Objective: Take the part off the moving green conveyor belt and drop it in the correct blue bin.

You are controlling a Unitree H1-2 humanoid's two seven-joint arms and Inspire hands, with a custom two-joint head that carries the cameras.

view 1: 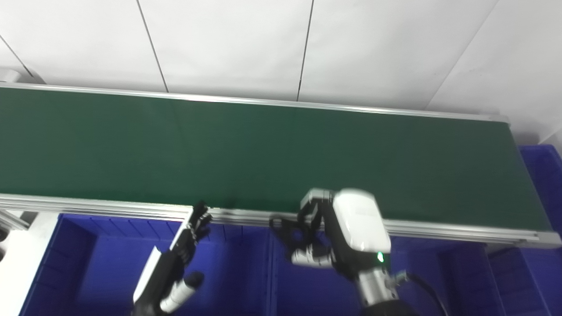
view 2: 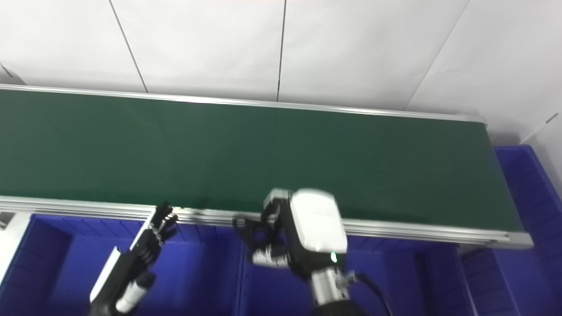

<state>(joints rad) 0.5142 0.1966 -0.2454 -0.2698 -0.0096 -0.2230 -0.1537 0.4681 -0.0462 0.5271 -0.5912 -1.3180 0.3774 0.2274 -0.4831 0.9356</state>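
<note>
The green conveyor belt (view 1: 263, 149) runs across the picture, and no part shows on it. My left hand (view 1: 175, 263) hangs open over the left blue bin (view 1: 101, 267), fingers stretched toward the belt's front rail. My right hand (view 1: 316, 232) hovers at the front rail, above the divider between two bins. Its dark fingers (view 1: 285, 230) curl toward the thumb. The hand is blurred, and I cannot make out whether anything lies inside the curl.
Blue bins line the near side below the belt's aluminium rail (view 1: 439, 228), with another blue bin (view 1: 542, 175) past the belt's right end. A white wall stands behind the belt. A white surface (view 1: 22, 259) lies at the lower left.
</note>
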